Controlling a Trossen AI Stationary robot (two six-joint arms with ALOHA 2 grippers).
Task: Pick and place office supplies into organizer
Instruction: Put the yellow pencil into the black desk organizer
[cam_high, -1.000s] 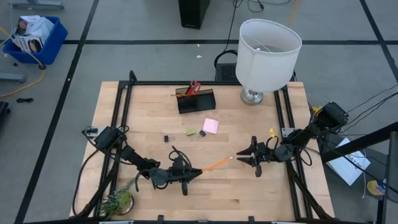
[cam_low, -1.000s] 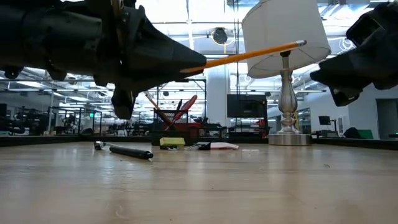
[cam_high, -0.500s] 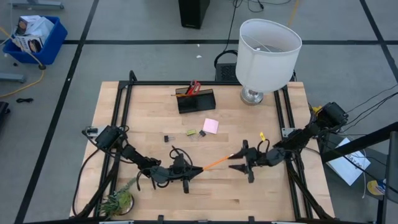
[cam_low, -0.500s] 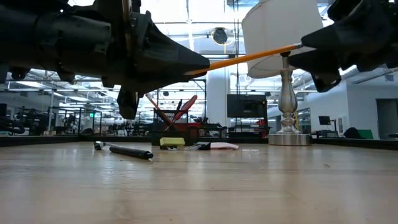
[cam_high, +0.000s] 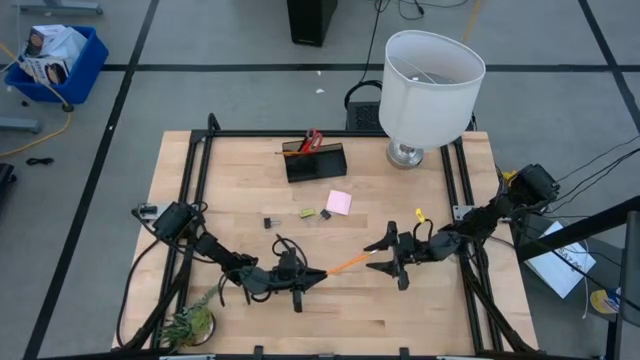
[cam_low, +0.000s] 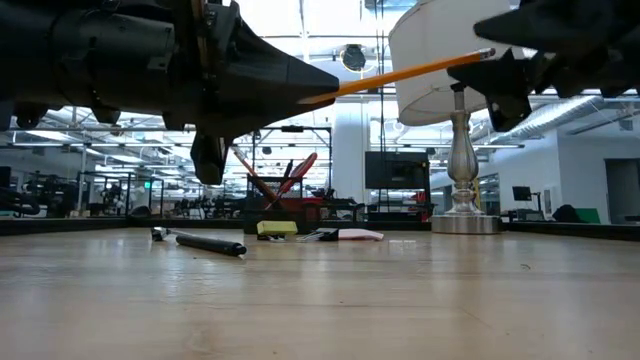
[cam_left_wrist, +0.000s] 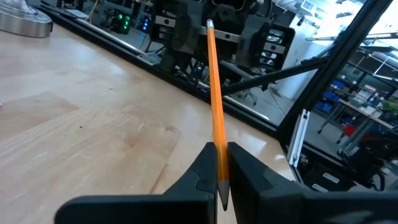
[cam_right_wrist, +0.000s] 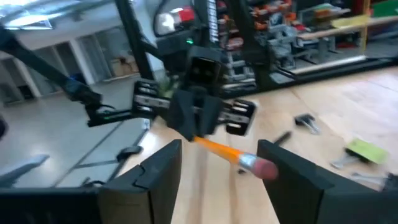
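Observation:
An orange pencil (cam_high: 348, 263) hangs above the table's near middle, with my left gripper (cam_high: 318, 273) shut on it. Its pink eraser end (cam_right_wrist: 263, 168) lies between the open fingers of my right gripper (cam_right_wrist: 219, 152), which comes level from the table's right; I cannot tell whether they touch it. The black organizer (cam_high: 315, 160) stands at the far middle, red scissors upright in it. A pink sticky pad (cam_high: 339, 202), a yellow-green binder clip and small black clips (cam_high: 267, 222) lie flat between it and the grippers. My left gripper pinches the pencil near its sharpened end (cam_left_wrist: 219, 155) between its two fingers. The fingers are level and point toward the table's right, and the pencil runs on along them. It is lifted clear of the table and slants slightly up toward its eraser end (cam_low: 478, 58).
A white-shaded lamp (cam_high: 430, 80) stands at the far right corner. A small green plant (cam_high: 190, 322) sits at the near left corner. A black pen (cam_low: 210, 243) lies on the table. Black rails (cam_high: 195, 200) run along the left and right edges.
My right gripper has moved toward the table's left and a little up. Its fingers now stand on either side of the pencil's eraser end. The pencil has stayed where it was in my left gripper.

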